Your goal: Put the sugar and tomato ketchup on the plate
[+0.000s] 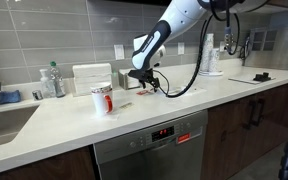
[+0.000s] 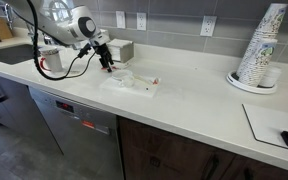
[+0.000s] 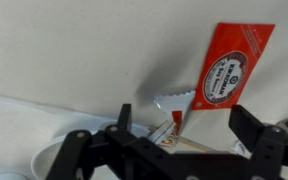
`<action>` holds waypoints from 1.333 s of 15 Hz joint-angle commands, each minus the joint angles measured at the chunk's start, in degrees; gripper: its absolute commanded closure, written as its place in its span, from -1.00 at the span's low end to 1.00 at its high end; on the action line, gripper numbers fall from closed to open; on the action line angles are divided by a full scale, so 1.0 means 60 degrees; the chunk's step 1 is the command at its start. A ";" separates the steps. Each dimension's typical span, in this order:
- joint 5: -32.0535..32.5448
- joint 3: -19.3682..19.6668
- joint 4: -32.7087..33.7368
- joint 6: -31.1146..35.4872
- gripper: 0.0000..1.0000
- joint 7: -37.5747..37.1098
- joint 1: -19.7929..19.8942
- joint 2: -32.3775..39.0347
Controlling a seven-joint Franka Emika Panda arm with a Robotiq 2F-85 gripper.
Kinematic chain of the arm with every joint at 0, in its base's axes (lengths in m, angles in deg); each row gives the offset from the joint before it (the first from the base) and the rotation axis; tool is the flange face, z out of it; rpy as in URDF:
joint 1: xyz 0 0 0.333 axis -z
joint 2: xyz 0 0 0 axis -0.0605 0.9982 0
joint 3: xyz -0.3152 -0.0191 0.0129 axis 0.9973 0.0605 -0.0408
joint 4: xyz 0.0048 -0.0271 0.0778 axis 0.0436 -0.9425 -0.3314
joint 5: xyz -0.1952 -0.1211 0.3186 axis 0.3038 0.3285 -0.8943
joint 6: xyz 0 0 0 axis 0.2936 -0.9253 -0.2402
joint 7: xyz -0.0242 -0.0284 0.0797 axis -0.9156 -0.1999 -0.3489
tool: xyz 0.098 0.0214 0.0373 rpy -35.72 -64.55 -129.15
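Ketchup sachet (image 3: 234, 62) lies flat on the counter (image 3: 64, 40) just beyond the gripper (image 3: 167, 142), whose fingers stand wide apart and seem empty, with the plate (image 3: 14, 105) close beside, and being so thin it could skid away or slip from a corner pinch.

White arm (image 1: 152, 44), black joints, looping black cable (image 1: 197, 70), black jaws

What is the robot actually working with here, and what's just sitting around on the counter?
For the job: ketchup sachet, plate.
Just lying about: printed cup, white box, bottle, stack of paper cups.
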 commanded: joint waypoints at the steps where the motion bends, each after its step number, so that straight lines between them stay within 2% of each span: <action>1: -0.0292 0.0012 0.0544 0.0075 -0.65 0.0528 0.0027 0.0481; 8: -0.0444 0.0007 0.0874 -0.0171 0.45 0.1027 0.0040 0.0645; 10: -0.0495 0.0000 0.0892 -0.0188 0.52 0.1139 0.0041 0.0641; 13: -0.0578 -0.0001 0.0933 -0.0186 0.83 0.1239 0.0034 0.0631; 14: -0.0615 -0.0006 0.0941 -0.0178 0.85 0.1267 0.0038 0.0628; 15: -0.0665 -0.0010 0.0935 -0.0193 0.99 0.1283 0.0039 0.0603; 20: -0.1155 -0.0116 0.0677 -0.0351 1.00 0.1400 0.0073 0.0210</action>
